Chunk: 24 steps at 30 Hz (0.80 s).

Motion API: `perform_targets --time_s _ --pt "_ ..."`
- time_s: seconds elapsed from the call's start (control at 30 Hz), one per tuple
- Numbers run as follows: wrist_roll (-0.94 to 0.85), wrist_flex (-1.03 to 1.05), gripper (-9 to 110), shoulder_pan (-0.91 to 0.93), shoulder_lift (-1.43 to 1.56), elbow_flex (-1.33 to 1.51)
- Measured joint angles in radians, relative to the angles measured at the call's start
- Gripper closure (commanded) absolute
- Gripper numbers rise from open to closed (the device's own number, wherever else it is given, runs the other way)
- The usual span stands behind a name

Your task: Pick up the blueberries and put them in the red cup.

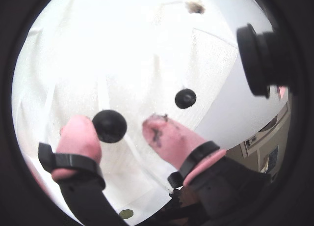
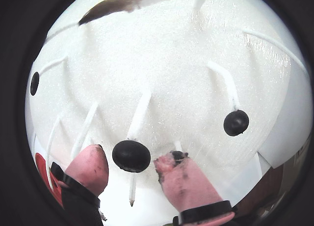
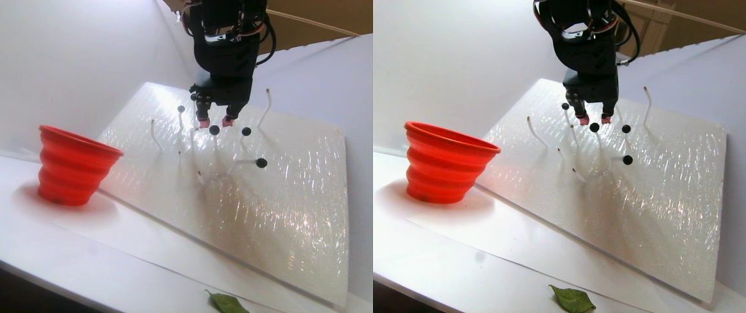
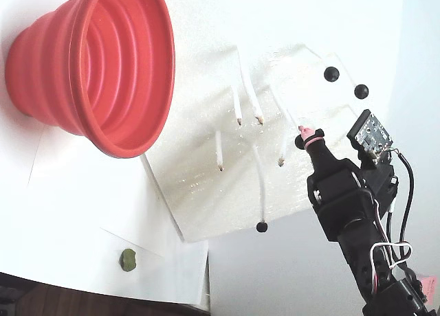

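Because the blueberries (image 2: 131, 156) sit on thin stalks near the board's (image 3: 282, 195) top edge, the gripper (image 2: 131, 169) waits open around one.

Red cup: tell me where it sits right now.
In the stereo pair view the red cup stands upright at the left on the white table, beside the tilted white board's lower left edge, well left of the end effector.

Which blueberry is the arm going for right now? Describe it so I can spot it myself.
Find the slanted white board beside the red cup. White stalks stick out of it, some tipped with blueberries. The target blueberry is the one sitting between the end effector's pink fingertips; the others stand clear.
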Motion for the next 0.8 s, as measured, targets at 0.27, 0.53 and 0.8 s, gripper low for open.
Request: perform_targets --time_s 0.27,0.53,0.8 --pt "0.000 -0.025 81 0.000 -0.046 -0.031" --pt "0.000 -0.040 81 0.000 -0.086 -0.064" --pt "0.000 -0.040 82 0.000 -0.101 -0.066"
